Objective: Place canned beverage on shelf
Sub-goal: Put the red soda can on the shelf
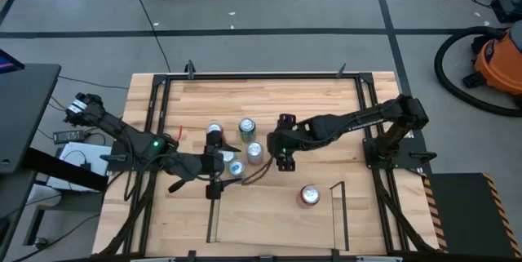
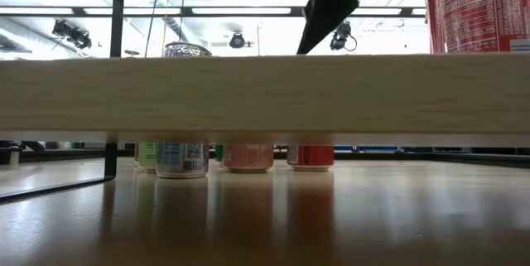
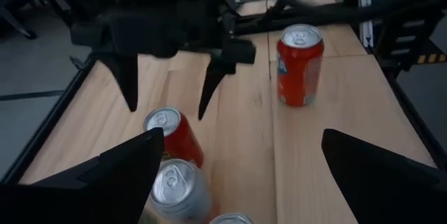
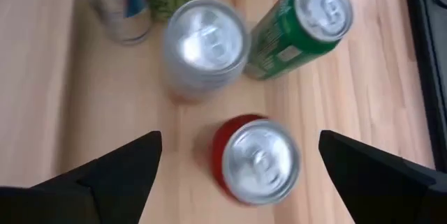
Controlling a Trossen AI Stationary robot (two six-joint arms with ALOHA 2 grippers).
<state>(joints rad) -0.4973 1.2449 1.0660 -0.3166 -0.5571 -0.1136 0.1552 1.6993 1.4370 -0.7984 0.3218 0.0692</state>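
Your right end effector [image 1: 283, 165] hangs spread wide and empty over the can cluster [image 1: 236, 144] — below it sit a red can [image 4: 255, 158], a silver can [image 4: 206, 42] and a green can [image 4: 297, 18]. Your left end effector [image 1: 214, 190] is released too, touching nothing. One red can [image 1: 310, 195] already stands on the shelf [image 1: 269, 221], near its right rail. In the low view the shelf's edge hides most of the cluster — only can bases and one can's top show.

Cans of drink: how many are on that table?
6 seen from above: a red can alone on the shelf, five clustered mid-table: another red one, green can, two silver cans, bluish can. More may be hidden.
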